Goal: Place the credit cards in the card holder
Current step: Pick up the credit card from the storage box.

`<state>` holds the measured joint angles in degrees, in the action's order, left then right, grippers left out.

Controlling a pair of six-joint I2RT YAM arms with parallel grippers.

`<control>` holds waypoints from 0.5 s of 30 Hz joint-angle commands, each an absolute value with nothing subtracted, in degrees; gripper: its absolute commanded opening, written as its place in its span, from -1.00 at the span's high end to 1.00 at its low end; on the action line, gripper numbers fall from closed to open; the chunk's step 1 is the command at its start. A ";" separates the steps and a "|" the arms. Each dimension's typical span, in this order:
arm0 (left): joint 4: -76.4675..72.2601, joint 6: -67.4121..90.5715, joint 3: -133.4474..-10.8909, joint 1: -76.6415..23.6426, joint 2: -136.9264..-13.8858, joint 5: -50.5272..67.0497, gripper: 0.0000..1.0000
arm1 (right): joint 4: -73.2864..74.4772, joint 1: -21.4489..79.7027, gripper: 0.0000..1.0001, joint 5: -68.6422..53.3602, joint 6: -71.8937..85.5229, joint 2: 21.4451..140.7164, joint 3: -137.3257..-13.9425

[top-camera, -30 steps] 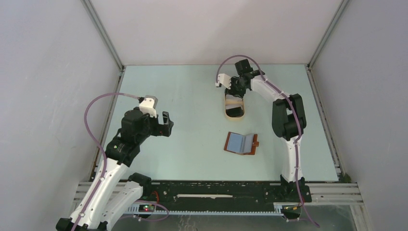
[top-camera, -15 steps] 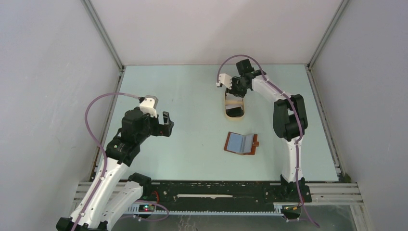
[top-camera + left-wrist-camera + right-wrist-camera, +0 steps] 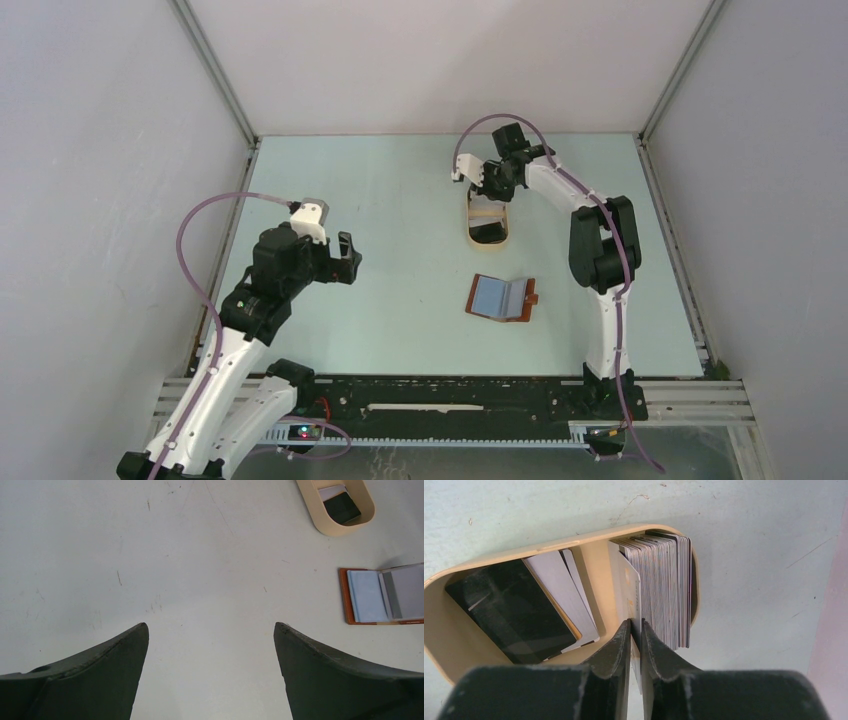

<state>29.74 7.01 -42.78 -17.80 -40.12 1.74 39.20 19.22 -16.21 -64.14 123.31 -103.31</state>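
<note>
A pale card (image 3: 629,590) is seemingly pinched by the right gripper (image 3: 635,630); the other credit cards (image 3: 666,585) are stacked at its one o'clock.

White-and-black arms (image 3: 222,362), purple cables (image 3: 181,240)

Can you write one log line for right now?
right gripper: pinching credit card in tan tray | left gripper: open above table | card holder: lying open
</note>
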 commanded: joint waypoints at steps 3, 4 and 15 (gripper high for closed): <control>28.19 5.80 -41.72 -17.05 -40.13 2.45 -1.00 | 39.08 18.73 0.70 -17.01 -63.91 118.46 -103.68; 28.15 5.80 -41.69 -17.05 -40.12 2.48 -1.00 | 39.40 18.60 0.72 -17.23 -63.94 118.31 -103.74; 28.15 5.80 -41.71 -17.10 -40.12 2.50 -1.00 | 42.11 18.13 0.87 -20.04 -64.14 116.73 -104.19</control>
<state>29.74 7.01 -42.78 -17.58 -40.14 1.76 41.52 18.83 -18.09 -64.14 120.86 -103.24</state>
